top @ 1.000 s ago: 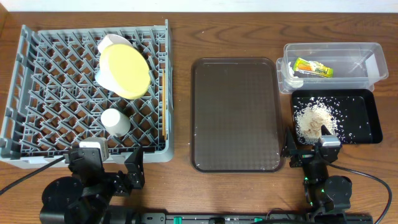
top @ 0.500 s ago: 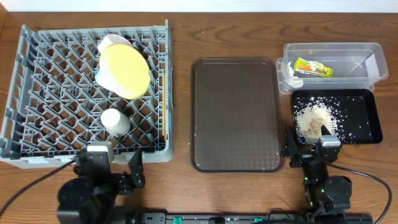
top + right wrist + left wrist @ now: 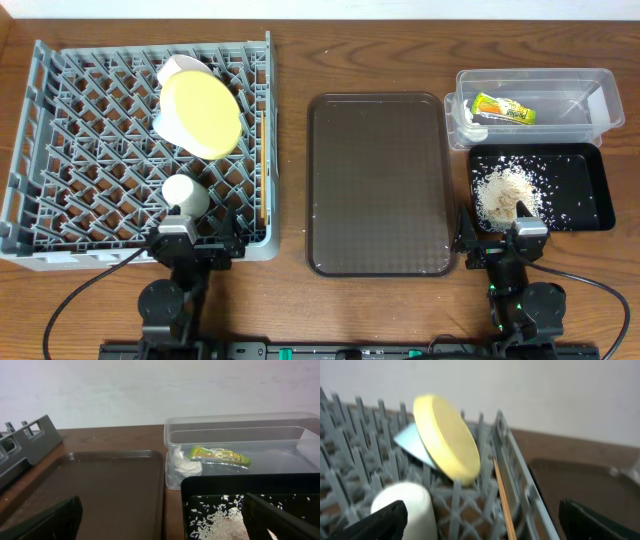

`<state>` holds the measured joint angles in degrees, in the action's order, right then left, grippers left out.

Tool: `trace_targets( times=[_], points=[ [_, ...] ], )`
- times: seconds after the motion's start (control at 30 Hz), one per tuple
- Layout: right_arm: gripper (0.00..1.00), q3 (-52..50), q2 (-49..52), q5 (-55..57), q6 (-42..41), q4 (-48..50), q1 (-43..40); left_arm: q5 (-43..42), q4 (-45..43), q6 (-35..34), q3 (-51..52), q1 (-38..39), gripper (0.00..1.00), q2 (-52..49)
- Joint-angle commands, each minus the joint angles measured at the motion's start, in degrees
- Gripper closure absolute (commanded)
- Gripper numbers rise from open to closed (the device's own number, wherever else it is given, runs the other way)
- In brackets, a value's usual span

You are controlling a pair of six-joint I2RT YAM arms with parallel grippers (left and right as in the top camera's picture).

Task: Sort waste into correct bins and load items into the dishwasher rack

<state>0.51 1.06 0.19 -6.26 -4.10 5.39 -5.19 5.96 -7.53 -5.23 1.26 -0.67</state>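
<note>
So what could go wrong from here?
1. The yellow plate leans tilted against the blue bowl in the rack; a bump might make it slide.
2. The white cup sits just ahead of the open left fingers; a forward move could knock it.
3. The rice pile lies near the black tray's front edge, close to the open right fingers; a nudge could scatter grains.

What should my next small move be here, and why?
Probably just park both arms and stop. The wrapper lies in the clear box, the rice in the black tray, and plate, cup and chopsticks sit in the rack; the left gripper and right gripper are open, empty.
</note>
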Motion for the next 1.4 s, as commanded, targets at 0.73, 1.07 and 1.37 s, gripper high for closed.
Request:
trace_targets(
  times=[0.73, 1.07, 1.37],
  points=[
    [0.01, -0.2, -0.26, 0.24, 0.76, -0.13, -0.39, 2.91, -2.03, 3.19, 5.01, -0.26, 0.03, 0.44],
    [0.01, -0.2, -0.26, 0.24, 0.76, -0.13, -0.39, 2.91, -2.03, 3.19, 5.01, -0.26, 0.02, 0.44],
    [0.01, -0.2, -0.26, 0.24, 0.76, -0.15, -0.39, 2.91, -2.03, 3.19, 5.01, -0.26, 0.03, 0.44]
  ],
)
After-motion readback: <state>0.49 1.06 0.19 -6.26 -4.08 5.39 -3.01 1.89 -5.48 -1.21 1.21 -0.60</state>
